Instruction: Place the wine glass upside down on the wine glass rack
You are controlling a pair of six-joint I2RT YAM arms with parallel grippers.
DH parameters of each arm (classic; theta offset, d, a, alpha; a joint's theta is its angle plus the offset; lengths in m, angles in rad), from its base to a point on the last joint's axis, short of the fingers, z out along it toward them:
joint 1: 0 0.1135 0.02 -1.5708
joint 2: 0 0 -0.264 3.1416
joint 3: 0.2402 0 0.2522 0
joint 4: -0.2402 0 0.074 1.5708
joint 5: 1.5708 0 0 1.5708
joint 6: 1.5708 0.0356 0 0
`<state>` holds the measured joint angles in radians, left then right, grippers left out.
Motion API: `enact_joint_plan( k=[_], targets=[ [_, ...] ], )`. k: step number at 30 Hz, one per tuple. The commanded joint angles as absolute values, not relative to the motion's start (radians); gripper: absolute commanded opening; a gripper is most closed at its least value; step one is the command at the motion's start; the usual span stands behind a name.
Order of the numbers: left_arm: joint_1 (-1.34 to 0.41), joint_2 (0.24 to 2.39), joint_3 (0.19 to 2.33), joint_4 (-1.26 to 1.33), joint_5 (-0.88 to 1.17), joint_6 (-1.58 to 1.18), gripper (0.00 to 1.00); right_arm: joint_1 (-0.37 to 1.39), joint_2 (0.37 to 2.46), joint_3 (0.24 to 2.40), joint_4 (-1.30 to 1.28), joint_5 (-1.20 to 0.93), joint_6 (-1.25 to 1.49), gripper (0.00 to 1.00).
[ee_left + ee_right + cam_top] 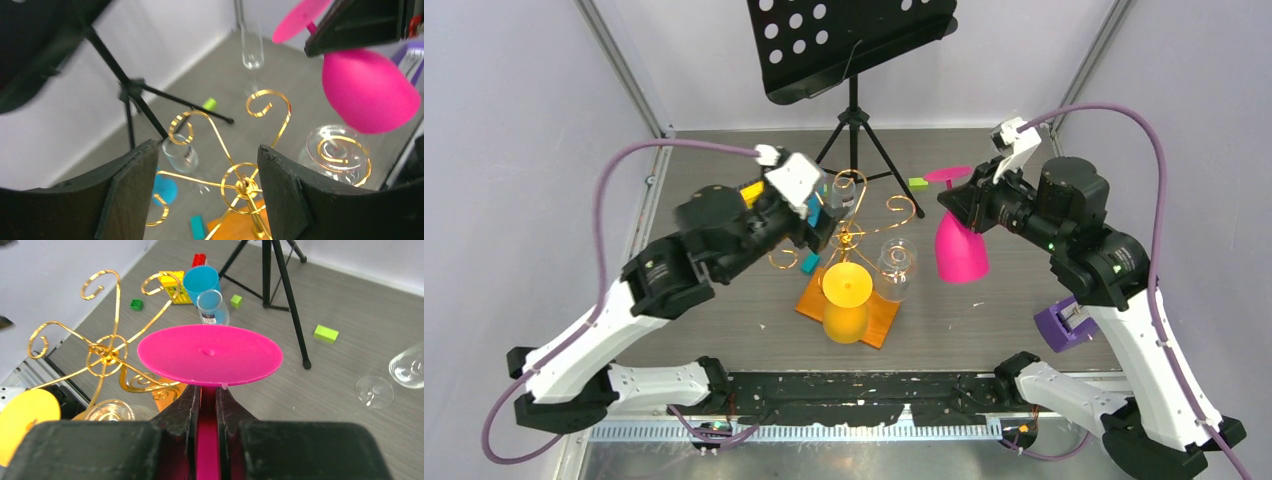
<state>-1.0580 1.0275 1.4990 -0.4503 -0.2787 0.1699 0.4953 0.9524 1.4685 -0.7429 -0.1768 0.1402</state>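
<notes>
Wine glass [959, 255], pink, is inverted with its bowl down and its flat foot uppermost, located to the right of the wine glass rack [854, 235] and apart from its gold wire arms. Right gripper [951, 200] is clamped on the glass stem just under the foot; the right wrist view shows both fingers [182, 410] pressed against the stem. Rack stands on its orange base [879, 320] at mid-table. A yellow glass [846, 300] hangs inverted at the rack's near side and a clear glass [896, 268] hangs inverted on the arm nearest the pink glass. Left gripper [819, 225] is at the rack's left side, jaws standing well apart with nothing between them; its wrist view looks through the gap onto the rack's central hub. Black music stand [854, 40] stands at the far edge behind the rack
</notes>
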Motion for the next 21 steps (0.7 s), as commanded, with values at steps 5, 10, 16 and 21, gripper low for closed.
enact_joint_plan(
  k=[5, 10, 16, 21],
  targets=[
    [-1.03, 1.151, 1.607, -0.75, -0.233, -0.072, 0.62, 0.487, 0.925, 1.443, -0.742, -0.151, 0.135, 0.05],
    [-1.023, 1.172, 1.612, -0.772, -0.228, -0.126, 0.58, 0.486, 0.91, 1.425, -0.742, -0.158, 0.14, 0.05],
    [-1.023, 1.192, 1.606, -0.771, -0.214, -0.138, 0.57, 0.487, 0.906, 1.42, -0.752, -0.164, 0.129, 0.05],
    [-1.023, 1.207, 1.609, -0.772, -0.178, -0.139, 0.56, 0.485, 0.906, 1.418, -0.753, -0.164, 0.124, 0.05]
  ],
)
